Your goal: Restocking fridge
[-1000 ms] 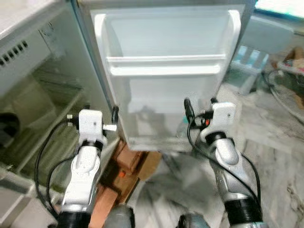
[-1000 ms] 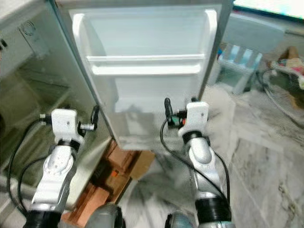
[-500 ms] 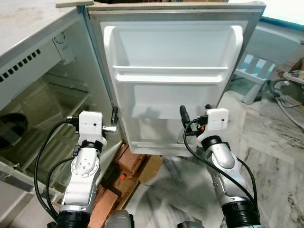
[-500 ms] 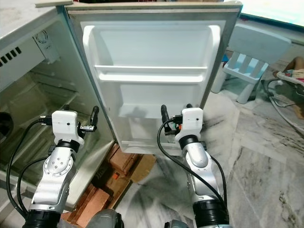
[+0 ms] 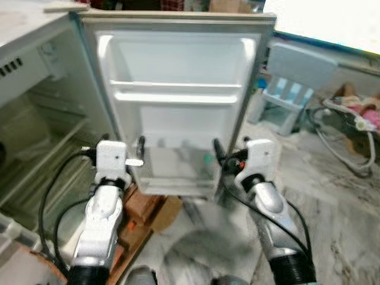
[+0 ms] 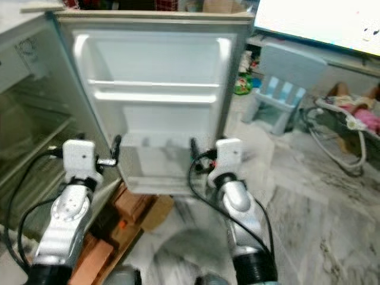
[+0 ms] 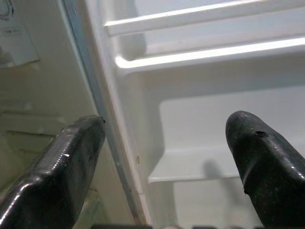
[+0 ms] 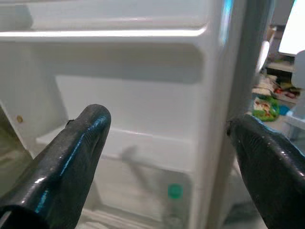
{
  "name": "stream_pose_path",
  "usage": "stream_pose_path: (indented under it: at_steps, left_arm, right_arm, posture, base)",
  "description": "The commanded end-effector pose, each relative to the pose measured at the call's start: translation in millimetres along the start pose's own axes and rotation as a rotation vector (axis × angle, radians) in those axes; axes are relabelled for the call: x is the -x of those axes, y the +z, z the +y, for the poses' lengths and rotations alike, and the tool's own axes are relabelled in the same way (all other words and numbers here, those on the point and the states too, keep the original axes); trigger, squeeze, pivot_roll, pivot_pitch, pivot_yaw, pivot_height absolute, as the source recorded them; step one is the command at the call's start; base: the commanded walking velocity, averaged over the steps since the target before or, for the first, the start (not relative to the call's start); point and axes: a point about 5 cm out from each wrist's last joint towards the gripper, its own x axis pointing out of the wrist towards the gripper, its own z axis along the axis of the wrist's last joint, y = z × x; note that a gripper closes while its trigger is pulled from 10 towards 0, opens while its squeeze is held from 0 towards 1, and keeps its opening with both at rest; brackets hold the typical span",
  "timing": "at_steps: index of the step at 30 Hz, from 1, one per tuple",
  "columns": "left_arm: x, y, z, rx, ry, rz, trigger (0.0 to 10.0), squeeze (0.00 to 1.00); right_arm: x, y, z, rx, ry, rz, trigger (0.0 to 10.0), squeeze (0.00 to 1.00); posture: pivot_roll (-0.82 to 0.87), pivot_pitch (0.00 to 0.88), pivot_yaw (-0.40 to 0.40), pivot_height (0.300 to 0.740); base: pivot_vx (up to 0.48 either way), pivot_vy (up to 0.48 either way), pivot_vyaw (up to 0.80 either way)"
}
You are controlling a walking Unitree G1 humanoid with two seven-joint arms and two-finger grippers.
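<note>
We face the open fridge door point(image 5: 178, 113), smooth white moulded plastic with a bar shelf point(image 5: 175, 86). Our left gripper point(image 7: 162, 157) and right gripper point(image 8: 167, 157) hang spread wide and empty before it, over veined marble floor point(image 5: 344, 214)

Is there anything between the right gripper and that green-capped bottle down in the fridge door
The door bin's clear front rail stands between them. The right gripper is open and faces the fridge door; the green-capped bottle sits in the lowest door bin behind its clear front rail, so the approach would probably have to clear that rail.
</note>
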Motion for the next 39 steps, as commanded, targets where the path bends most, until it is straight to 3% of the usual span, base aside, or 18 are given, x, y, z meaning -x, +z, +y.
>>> stream_pose_path:
  at_steps: [1, 16, 28, 36, 39]
  left_arm:
    - [-0.1, 1, -6.6, -0.004, -0.018, -0.002, 10.0, 0.0]
    - [-2.8, 2, -2.9, -0.055, -0.011, 0.001, 10.0, 0.0]
    - [11.7, -17, 22.1, -0.075, 0.085, 0.092, 10.0, 0.0]
    - [12.2, -16, 16.3, -0.043, 0.068, 0.088, 10.0, 0.0]
    - [14.7, -18, 10.9, -0.009, 0.042, 0.103, 10.0, 0.0]
  right_arm:
    - [0.8, 7, -7.3, 0.023, -0.009, -0.027, 10.0, 0.0]
    - [-3.5, 12, -8.3, 0.023, -0.01, -0.049, 10.0, 0.0]
    - [8.2, 8, -25.4, 0.04, -0.096, -0.047, 10.0, 0.0]
    - [5.9, 6, -28.7, 0.035, -0.121, -0.032, 10.0, 0.0]
    - [7.0, 2, -23.1, 0.0, -0.055, -0.005, 10.0, 0.0]
  posture:
    - [0.07, 0.0, 0.009, 0.74]
    - [0.08, 0.0, 0.009, 0.74]
    - [0.07, 0.0, 0.013, 0.74]
    - [0.08, 0.0, 0.01, 0.74]
    - [0.08, 0.0, 0.008, 0.74]
  base:
    - [0.0, -0.48, 0.8]
    - [0.019, -0.239, 0.8]
    - [0.332, -0.342, 0.62]
    - [0.185, -0.399, 0.0]
    - [0.0, -0.48, 0.0]
